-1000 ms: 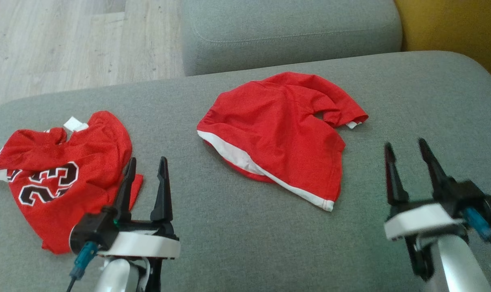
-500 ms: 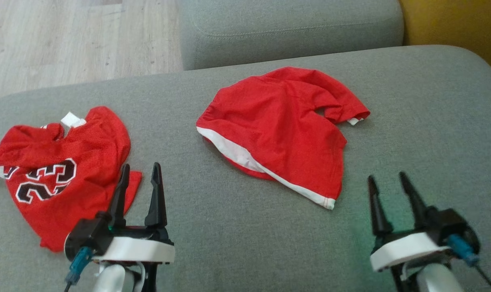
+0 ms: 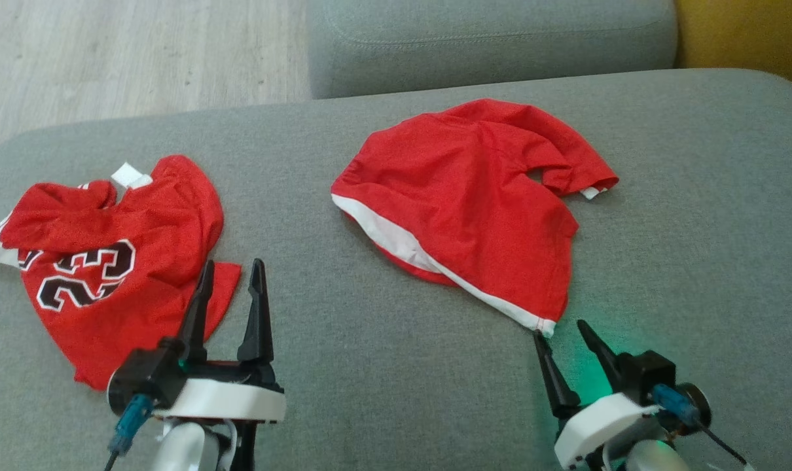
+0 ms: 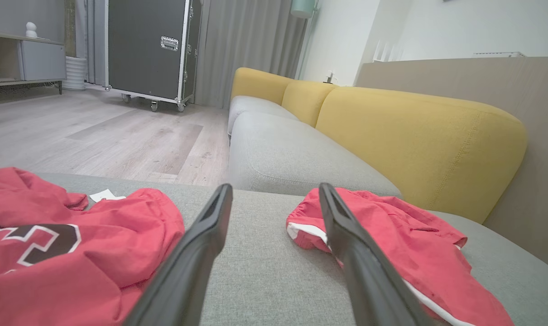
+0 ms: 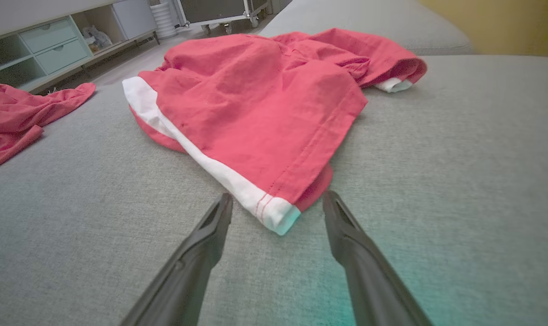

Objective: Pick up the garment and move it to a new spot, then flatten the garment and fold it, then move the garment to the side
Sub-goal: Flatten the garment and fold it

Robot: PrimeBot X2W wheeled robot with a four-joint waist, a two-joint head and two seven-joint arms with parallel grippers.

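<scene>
The garment [image 3: 461, 203] is a pair of red shorts with white trim, lying crumpled in the middle of the grey sofa seat [image 3: 370, 366]. My right gripper [image 3: 558, 330] is open just in front of its near right corner. In the right wrist view that white-edged corner [image 5: 276, 215] lies between the spread fingertips of the right gripper [image 5: 277, 195], with the shorts [image 5: 256, 99] stretching away beyond. My left gripper [image 3: 233, 263] is open and empty over the seat, left of the shorts. The left wrist view shows the left gripper [image 4: 274, 186] with the shorts [image 4: 391, 226] to its right.
A red jersey [image 3: 108, 261] with the number 23 lies crumpled on the seat's left, its edge beside my left fingers, and shows again as the jersey [image 4: 74, 253]. A second grey cushion [image 3: 487, 46] sits behind, a yellow backrest [image 4: 419, 136] to the right, wooden floor [image 3: 108, 59] beyond.
My right gripper has come back and leftward to the near corner of the shorts, still open. The head camera has shifted a little. The left gripper has held its place.
</scene>
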